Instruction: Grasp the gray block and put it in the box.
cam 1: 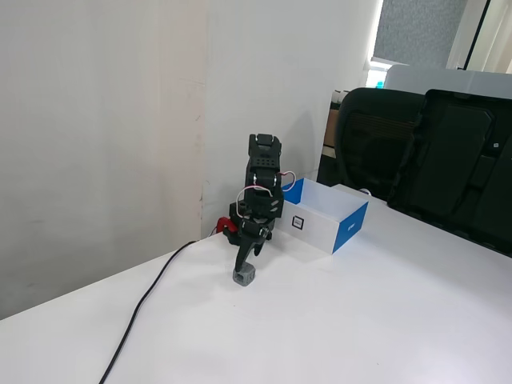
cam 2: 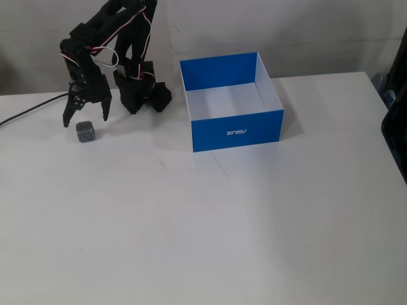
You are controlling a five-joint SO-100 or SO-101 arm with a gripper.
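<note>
Nearest us in a fixed view, the gray block point(cam 2: 85, 132) sits on the white table point(cam 2: 210, 222), well apart from the box point(cam 2: 236, 132), which lies off to the right in that view. Directly above and slightly behind the block we find the gripper point(cam 2: 84, 120), fingers spread, one tip point(cam 2: 66, 121) to the block's left and the other point(cam 2: 103, 114) to its right. We judge the tips straddle the cube but have not reached its sides. In a fixed view from the side, the gripper point(cam 1: 245, 267) slants down and forward toward the block point(cam 1: 245, 276); contact we cannot tell. The block being a cube, we find no long axis to align with. Coming move, as we read it: drop slightly, close. Farther back, the arm's base point(cam 2: 141, 95), then the wall.
</note>
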